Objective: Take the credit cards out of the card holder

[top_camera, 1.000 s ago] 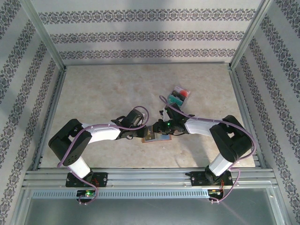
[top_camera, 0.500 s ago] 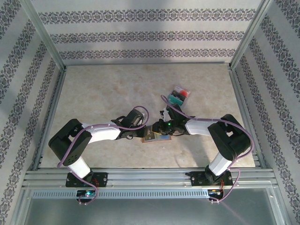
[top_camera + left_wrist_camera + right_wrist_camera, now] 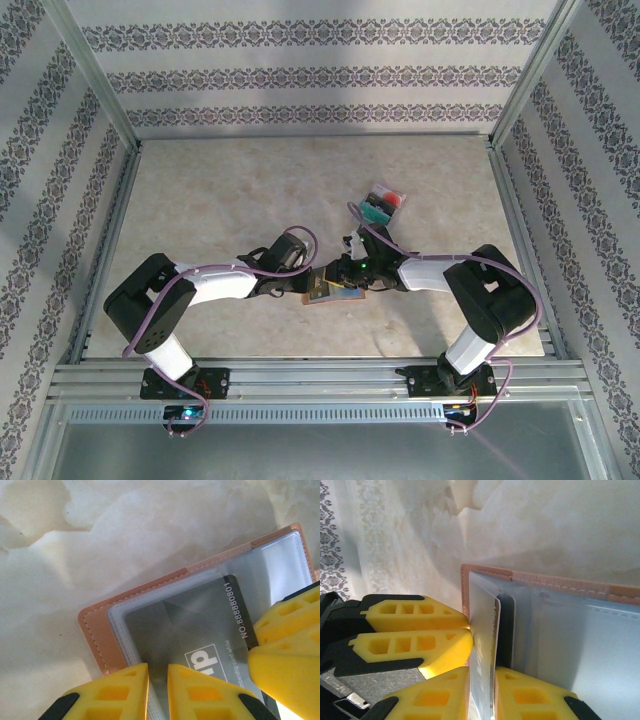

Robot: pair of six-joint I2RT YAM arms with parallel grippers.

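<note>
Salmon-pink leather bifold card holder (image 3: 322, 293) lies open at 7 o'clock from teal-red plastic cards (image 3: 383, 204), left gripper (image 3: 157, 690) clamping it, right gripper (image 3: 482, 695) pinching dark grey plastic card (image 3: 200, 625). Only the right gripper moved slightly this last second, card still pocketed

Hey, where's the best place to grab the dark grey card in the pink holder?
Pinch the dark grey card by its numbered end, coming from the mouth of its card holder pocket; the rest lies flat under clear plastic.
</note>
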